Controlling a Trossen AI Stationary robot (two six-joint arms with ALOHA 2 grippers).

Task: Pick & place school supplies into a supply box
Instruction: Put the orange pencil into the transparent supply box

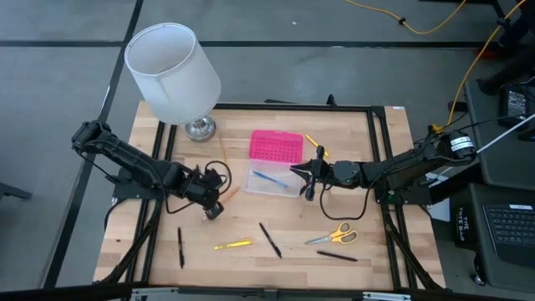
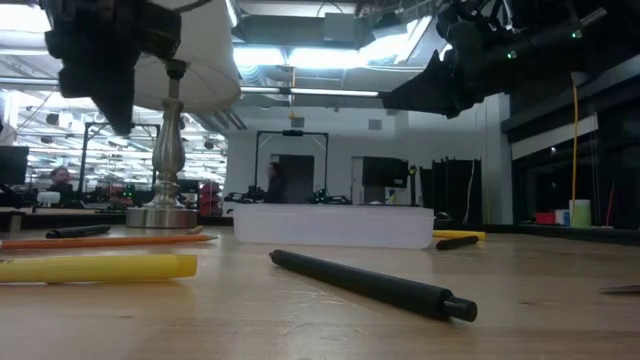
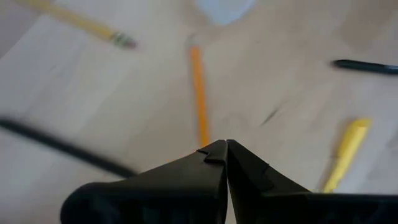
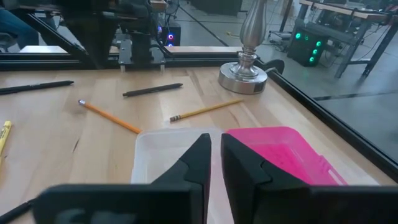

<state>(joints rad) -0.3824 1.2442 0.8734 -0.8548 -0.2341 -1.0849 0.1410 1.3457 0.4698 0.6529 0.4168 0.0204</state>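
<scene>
The supply box lies open at mid-table: its pink lid (image 1: 276,145) is flat on the wood, and its clear base (image 1: 269,181) sits just nearer, with a blue pen (image 1: 269,176) inside. My right gripper (image 4: 216,149) hovers level at the base's right end, its fingers a narrow gap apart and nothing between them. My left gripper (image 3: 226,144) is shut on nothing, pointing steeply down above the near end of an orange pencil (image 3: 199,93). A yellow marker (image 1: 232,244), black pens (image 1: 269,239) and yellow-handled scissors (image 1: 334,236) lie toward the near edge.
A white-shaded lamp (image 1: 171,71) with a metal foot (image 1: 199,128) stands at the far left. Another yellow marker lies near the lid, and a yellow pencil near the lamp. More black pens (image 1: 180,247) (image 1: 337,256) lie near the front edge.
</scene>
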